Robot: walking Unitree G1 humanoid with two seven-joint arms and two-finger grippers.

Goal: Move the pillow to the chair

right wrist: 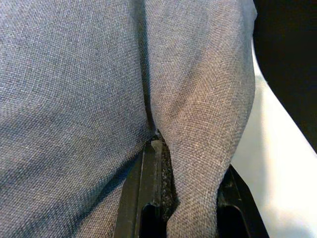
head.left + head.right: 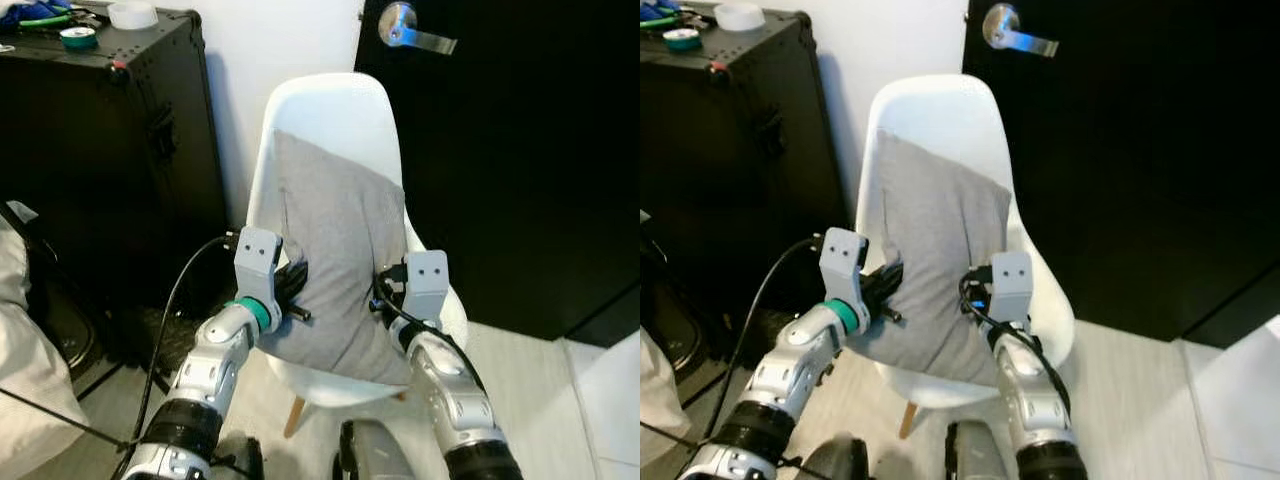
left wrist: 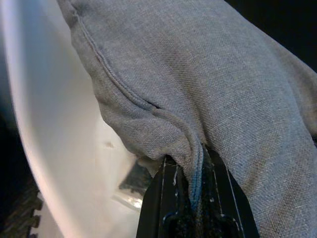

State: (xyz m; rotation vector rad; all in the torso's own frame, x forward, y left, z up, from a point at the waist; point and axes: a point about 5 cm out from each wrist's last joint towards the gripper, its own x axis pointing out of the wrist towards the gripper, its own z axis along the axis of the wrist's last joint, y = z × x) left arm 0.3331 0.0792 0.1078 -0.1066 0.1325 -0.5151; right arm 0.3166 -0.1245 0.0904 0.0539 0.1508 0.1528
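Grey woven pillow point(image 2: 335, 265), leaning upright against the back of the white chair point(image 2: 330, 105), lower edge down on the seat. Left eye view: left gripper point(image 2: 290, 290) and right gripper point(image 2: 385, 292) at opposite side edges. Left wrist view: fingers point(image 3: 166, 198) closed on a seam fold. Right wrist view: fingers point(image 1: 143, 188) pinching bunched cloth. Probably soft, light, sagging; best held by both edges.

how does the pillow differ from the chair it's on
The pillow is grey woven fabric, soft and creased; the chair is a smooth, hard white shell. The pillow leans upright against the chair's back, covering only part of it. The pillow is pinched at its side edges by the left tool and right tool; the chair is not gripped. Both are plain, without pattern.
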